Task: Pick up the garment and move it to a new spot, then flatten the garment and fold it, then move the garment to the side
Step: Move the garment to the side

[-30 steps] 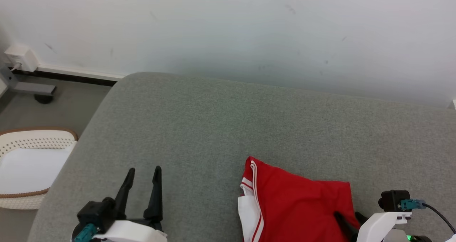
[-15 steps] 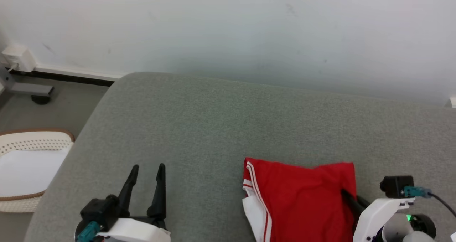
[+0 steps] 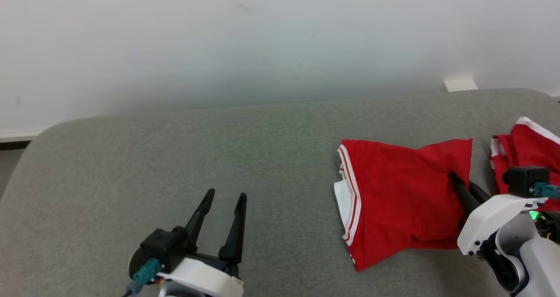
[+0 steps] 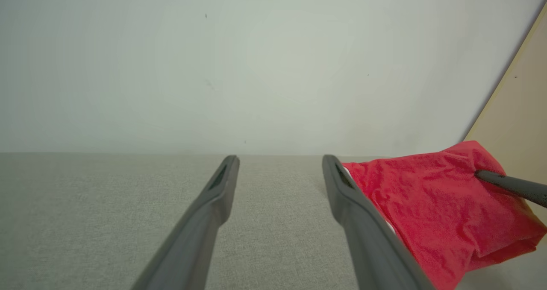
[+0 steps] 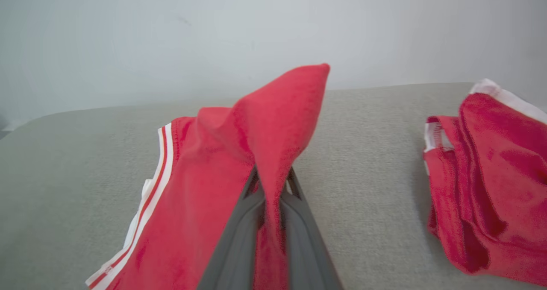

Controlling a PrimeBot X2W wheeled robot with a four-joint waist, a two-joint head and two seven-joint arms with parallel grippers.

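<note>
The garment (image 3: 393, 196) is being lifted from the right half of the grey cushion (image 3: 218, 148). It looks like a compact packet of more than one layer, so I judge that the flattening and the folding are mostly done. What is left, as I read it, is the last part: to carry the packet to the side of the cushion and to let it go there. I cannot exclude that it is an earlier carrying step, because the packet is not very neat.

The right gripper (image 3: 460, 179) is closed narrow on the corner of the garment that is nearest to the cushion's right end. The cloth goes between its two fingers. In the right wrist view this corner stands up in a peak above the cushion, while the rest of the garment hangs down from the gripper. The left gripper (image 3: 227, 193) hovers over the front left part of the cushion with its fingers wide apart, and it holds nothing.

The garment is red and soft, with only light wrinkles. On the edge toward the cushion's middle there is a white band with red stripes, and a white inner layer comes out a little there. Its front corner is pulled to a point. A second red cloth (image 3: 525, 148) with white trim lies crumpled at the cushion's right end, near the garment and apart from it.
</note>
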